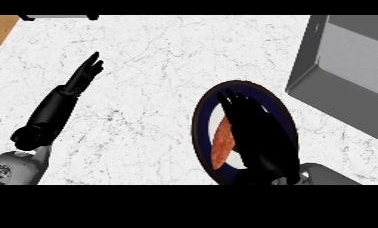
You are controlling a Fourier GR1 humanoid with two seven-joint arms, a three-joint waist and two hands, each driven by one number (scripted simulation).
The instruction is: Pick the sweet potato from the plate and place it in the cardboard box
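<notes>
Marble counter [162,47] bears a plate [200,118] where the right hand [262,137], fingers straight, hangs over the sweet potato [220,148].

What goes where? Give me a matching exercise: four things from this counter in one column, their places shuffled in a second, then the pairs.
Things
1. left hand
2. right hand
3. sweet potato
4. box

Places
A. at the far right of the counter
B. over the plate, fingers straight
C. lying on the plate, partly under a hand
D. open at the view's left, above bare counter

Pairs: 1-D, 2-B, 3-C, 4-A
</notes>
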